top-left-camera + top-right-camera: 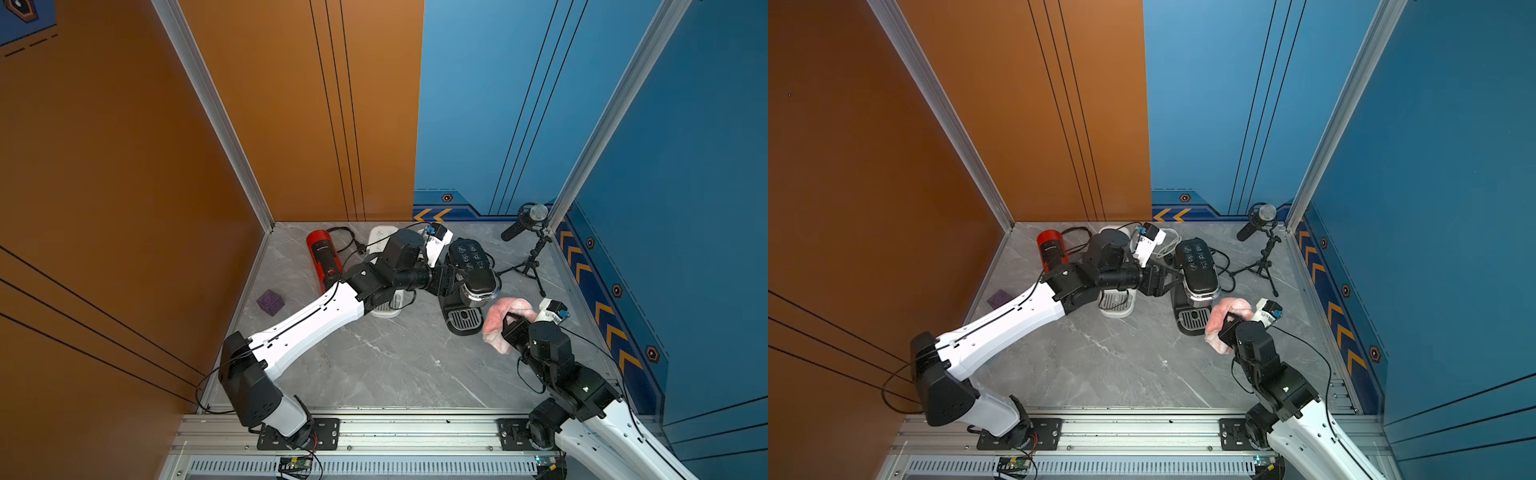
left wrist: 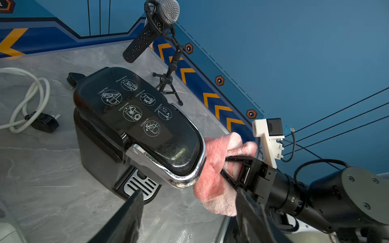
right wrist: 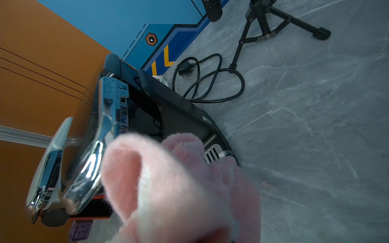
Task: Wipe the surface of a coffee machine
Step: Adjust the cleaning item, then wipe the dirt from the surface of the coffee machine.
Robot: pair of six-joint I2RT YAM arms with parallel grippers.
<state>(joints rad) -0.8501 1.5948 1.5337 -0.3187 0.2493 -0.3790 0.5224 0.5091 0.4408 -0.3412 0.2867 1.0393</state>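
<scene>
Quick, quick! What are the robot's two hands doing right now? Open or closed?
Left gripper: jaws open, holding nothing.
Right gripper: jaws shut on the pink cloth.

Both top views: bright, even light from overhead; sharp throughout; only soft, faint shadows on the grey tabletop (image 1: 395, 365). Right wrist view: pink cloth (image 3: 168, 189) near the lens, out of focus; glare streaks on the coffee machine (image 3: 168, 109) chrome trim (image 3: 92, 166); left wrist view: left gripper (image 2: 188, 194) dark, smeared.
</scene>
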